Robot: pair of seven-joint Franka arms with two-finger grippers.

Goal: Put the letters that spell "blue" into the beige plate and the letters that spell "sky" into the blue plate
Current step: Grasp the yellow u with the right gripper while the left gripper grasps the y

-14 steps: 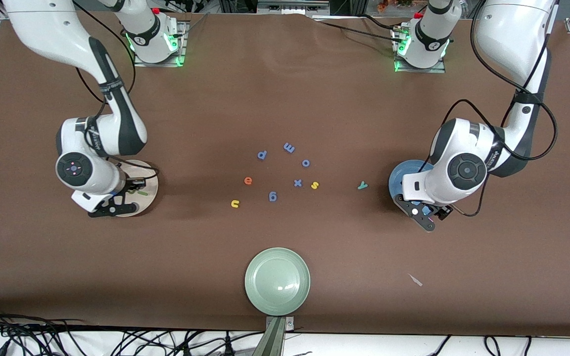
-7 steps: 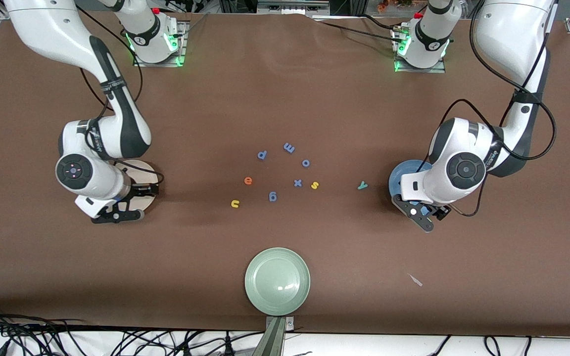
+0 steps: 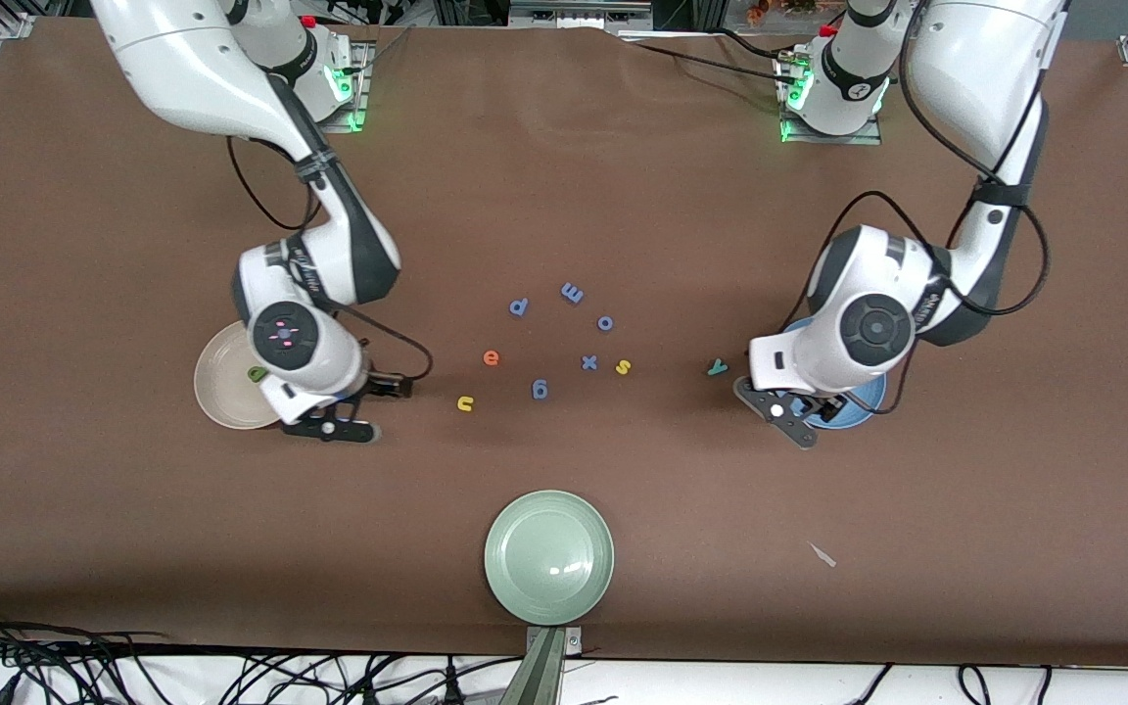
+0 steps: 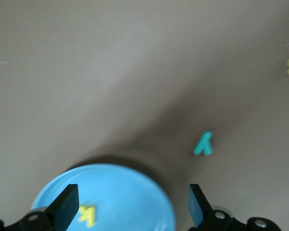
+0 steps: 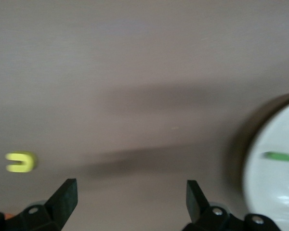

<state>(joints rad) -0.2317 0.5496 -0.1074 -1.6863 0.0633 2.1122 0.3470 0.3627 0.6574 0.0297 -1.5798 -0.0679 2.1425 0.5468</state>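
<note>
Top-down view of brown table w/ 2 robot arms. Beige plate, mid-left of frame, holds green b + thin green l. Blue plate, mid-right, holds yellow k. Still loose at centre: orange e, yellow u, yellow s, teal y. So 3 of 7 letters look placed, 4 left. Also 5 periwinkle letters, 1 pale green plate at bottom centre. Right gripper beside beige plate, left gripper over blue plate's rim: both jaws wide apart, empty.

Even overhead light, blurred wrist views.
</note>
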